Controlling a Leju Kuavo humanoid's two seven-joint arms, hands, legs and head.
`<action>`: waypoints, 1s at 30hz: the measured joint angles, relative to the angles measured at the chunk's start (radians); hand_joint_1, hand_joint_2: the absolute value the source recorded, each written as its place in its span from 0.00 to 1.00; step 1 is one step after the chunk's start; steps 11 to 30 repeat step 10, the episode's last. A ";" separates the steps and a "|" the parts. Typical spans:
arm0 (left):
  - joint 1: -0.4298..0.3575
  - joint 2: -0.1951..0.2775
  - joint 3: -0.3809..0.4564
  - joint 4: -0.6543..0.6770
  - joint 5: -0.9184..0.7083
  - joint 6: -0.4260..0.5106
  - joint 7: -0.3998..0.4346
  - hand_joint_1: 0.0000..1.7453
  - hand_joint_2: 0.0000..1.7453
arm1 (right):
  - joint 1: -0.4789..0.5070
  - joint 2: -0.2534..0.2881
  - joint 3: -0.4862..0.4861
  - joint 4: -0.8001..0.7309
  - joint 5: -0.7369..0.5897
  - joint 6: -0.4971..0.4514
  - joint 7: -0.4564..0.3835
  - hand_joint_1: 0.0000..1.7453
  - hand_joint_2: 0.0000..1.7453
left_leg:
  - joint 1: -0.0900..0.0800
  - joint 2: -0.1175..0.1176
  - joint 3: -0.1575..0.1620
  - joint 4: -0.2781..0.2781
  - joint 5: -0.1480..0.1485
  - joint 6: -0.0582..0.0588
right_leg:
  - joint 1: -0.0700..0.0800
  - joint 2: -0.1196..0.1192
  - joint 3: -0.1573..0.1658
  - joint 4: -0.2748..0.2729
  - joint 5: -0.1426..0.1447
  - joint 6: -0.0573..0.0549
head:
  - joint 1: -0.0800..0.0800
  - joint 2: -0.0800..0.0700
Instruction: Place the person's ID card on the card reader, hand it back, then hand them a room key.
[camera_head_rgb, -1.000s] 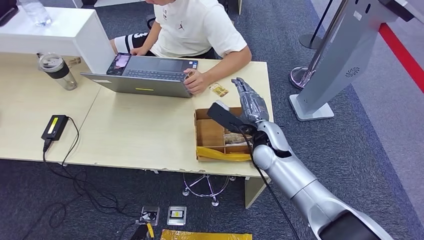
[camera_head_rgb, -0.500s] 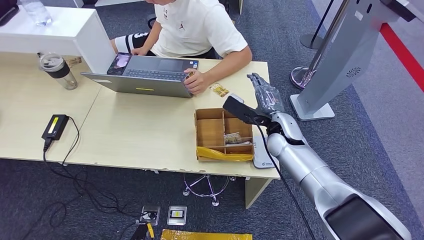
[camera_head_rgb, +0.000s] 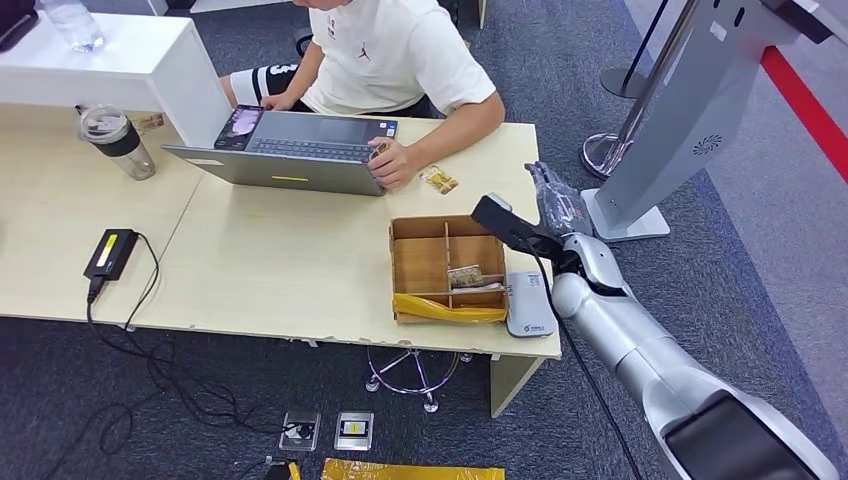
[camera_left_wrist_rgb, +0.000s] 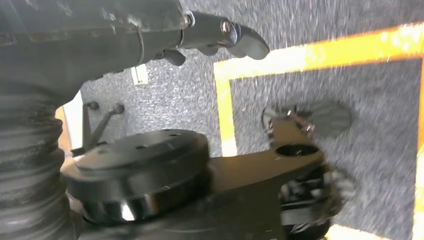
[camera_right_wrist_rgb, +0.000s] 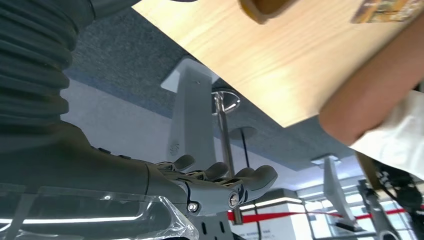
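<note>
The right robot hand (camera_head_rgb: 556, 205) has swung off the table edge, fingers (camera_right_wrist_rgb: 245, 181) apart and empty in the wrist view.

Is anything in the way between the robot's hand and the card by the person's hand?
Nothing visible. The right hand hovers off the table's edge, and bare table lies between it and the card.

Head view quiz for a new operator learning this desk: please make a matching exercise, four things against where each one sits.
Things:
1. card reader
2. ID card
3. wooden tray
4. right hand

Places:
A. beside the person's hand, near the laptop
B. at the table's front right corner
C. beyond the table's right edge
D. just left of the card reader

Pairs: 1-B, 2-A, 3-D, 4-C
</note>
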 joint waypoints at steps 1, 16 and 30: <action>0.006 0.018 0.000 -0.005 0.000 -0.021 -0.002 0.00 1.00 | 0.010 -0.004 -0.003 -0.010 -0.007 0.000 0.011 0.00 1.00 | 0.000 0.000 0.000 0.000 0.000 0.000 | 0.000 0.000 0.000 0.000 0.000 0.000 | 0.000 0.000; 0.026 0.100 -0.001 -0.054 0.000 -0.031 -0.003 0.00 1.00 | 0.043 -0.029 -0.058 -0.132 -0.120 0.017 0.002 0.00 1.00 | 0.000 0.001 0.000 0.000 0.000 0.000 | 0.000 0.001 0.000 0.001 0.000 0.000 | 0.000 0.000; 0.026 0.100 -0.001 -0.054 0.000 -0.031 -0.003 0.00 1.00 | 0.043 -0.029 -0.058 -0.132 -0.120 0.017 0.002 0.00 1.00 | 0.000 0.001 0.000 0.000 0.000 0.000 | 0.000 0.001 0.000 0.001 0.000 0.000 | 0.000 0.000</action>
